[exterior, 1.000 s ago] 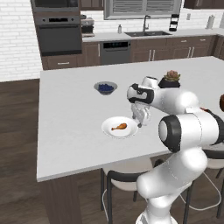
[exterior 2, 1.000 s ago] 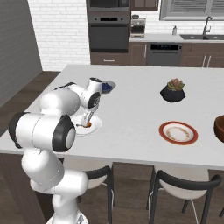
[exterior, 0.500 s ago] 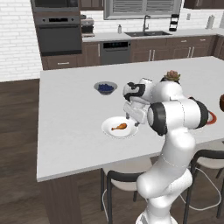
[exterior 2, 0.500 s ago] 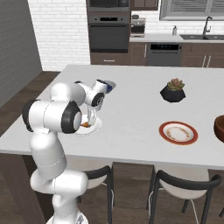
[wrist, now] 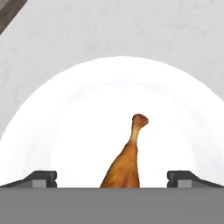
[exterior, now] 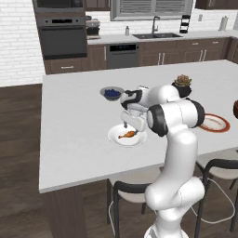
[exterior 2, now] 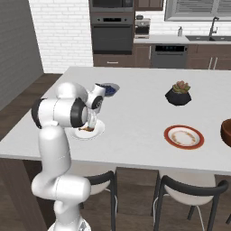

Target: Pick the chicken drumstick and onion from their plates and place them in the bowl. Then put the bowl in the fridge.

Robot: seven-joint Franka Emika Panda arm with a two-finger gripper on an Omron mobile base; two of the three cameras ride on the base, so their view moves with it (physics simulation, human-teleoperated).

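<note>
On the plain white round plate [wrist: 65, 131], you've got one golden-brown chicken drumstick [wrist: 126, 162] between your wide-open two-finger gripper [wrist: 112, 177]'s two dark tips.

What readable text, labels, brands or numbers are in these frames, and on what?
None readable.
Oven and dishwasher panels: faint marks, too small and blurred to read.
White plate, chicken drumstick, red-rimmed plate, plant pot: no print.
</note>
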